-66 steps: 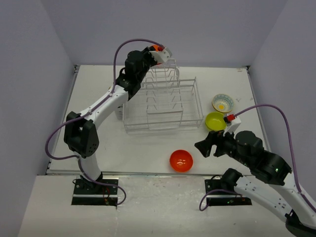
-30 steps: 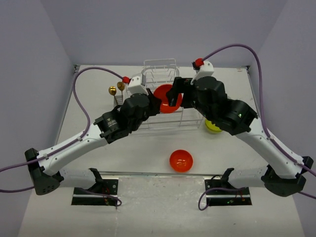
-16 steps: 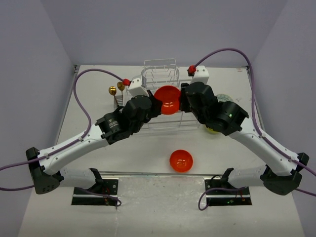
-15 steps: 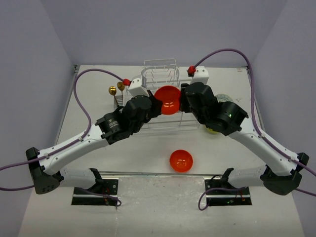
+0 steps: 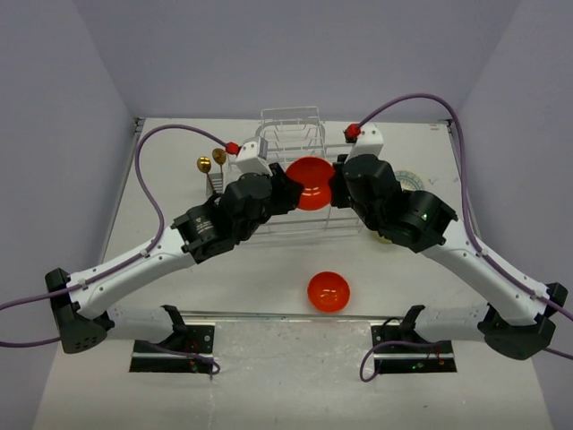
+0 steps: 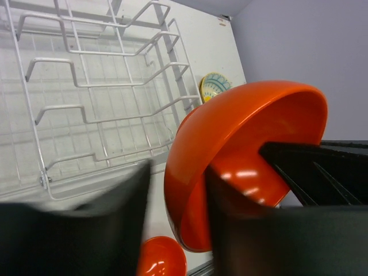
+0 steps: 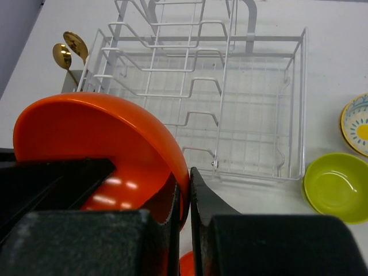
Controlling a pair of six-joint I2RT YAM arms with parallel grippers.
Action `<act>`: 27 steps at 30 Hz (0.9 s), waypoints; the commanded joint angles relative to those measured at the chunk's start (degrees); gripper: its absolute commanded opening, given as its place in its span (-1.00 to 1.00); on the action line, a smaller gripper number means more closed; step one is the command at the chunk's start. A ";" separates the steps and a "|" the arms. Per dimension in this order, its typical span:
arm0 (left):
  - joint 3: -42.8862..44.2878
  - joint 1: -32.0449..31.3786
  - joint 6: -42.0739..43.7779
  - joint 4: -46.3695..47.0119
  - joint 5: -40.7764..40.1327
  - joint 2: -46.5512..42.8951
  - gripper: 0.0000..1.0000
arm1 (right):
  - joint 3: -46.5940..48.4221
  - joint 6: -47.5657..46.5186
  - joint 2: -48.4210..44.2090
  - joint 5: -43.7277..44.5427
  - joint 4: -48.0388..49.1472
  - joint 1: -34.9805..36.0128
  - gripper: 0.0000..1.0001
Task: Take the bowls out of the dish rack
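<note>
A glossy orange bowl (image 5: 311, 177) hangs above the white wire dish rack (image 5: 291, 125), between my two grippers. My right gripper (image 7: 188, 172) is shut on its rim, one finger inside and one outside. My left gripper (image 6: 177, 172) straddles the opposite rim and is slightly open. Its inner finger lies against the bowl (image 6: 241, 126), and a thin gap shows beside the outer finger. In the wrist views the dish rack (image 7: 241, 115) holds no bowls. A second orange bowl (image 5: 328, 291) sits on the table in front.
A lime-green bowl (image 7: 336, 187) and a pale patterned bowl (image 7: 357, 123) rest on the table right of the rack. Two gold spoons (image 5: 211, 161) stand at the rack's left end. Both arms arch over the rack's front edge.
My right gripper, open beside the orange bowl a second ago, has shut on its rim. The bowl has shifted slightly right. My left jaws have eased apart a little.
</note>
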 commanded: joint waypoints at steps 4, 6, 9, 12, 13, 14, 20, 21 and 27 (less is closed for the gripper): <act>7.18 -0.38 5.73 -0.56 -1.87 -2.64 1.00 | -2.18 5.22 -7.42 -0.64 -1.95 -2.21 -1.00; 9.57 -0.38 9.68 -6.54 -5.03 -3.86 1.00 | -4.90 5.76 -10.24 -4.67 -5.10 -5.27 -1.00; 9.58 -0.38 14.61 -9.90 -6.62 -9.47 1.00 | -10.44 5.06 -16.30 -13.96 -8.54 -11.06 -1.00; 6.69 -0.38 17.17 -12.80 -10.30 -16.67 1.00 | -15.71 4.18 -18.86 -21.53 -13.11 -12.41 -1.00; 5.37 -0.38 17.69 -13.86 -11.36 -18.18 1.00 | -17.12 4.00 -18.95 -23.65 -13.90 -12.41 -1.00; 4.66 -0.38 18.31 -15.00 -12.50 -19.68 1.00 | -20.00 3.39 -18.95 -26.02 -14.35 -12.49 -1.00; -2.54 -0.38 22.43 -16.69 -12.35 -28.91 1.00 | -30.12 2.51 -19.92 -37.02 -11.02 -12.41 -1.00; -3.25 -0.38 22.97 -16.86 -11.56 -30.05 1.00 | -31.10 2.33 -19.66 -37.56 -10.92 -12.41 -1.00; -9.31 -0.38 25.25 -17.83 -12.25 -32.61 1.00 | -36.63 3.12 -14.39 -36.85 -8.12 -12.41 -1.00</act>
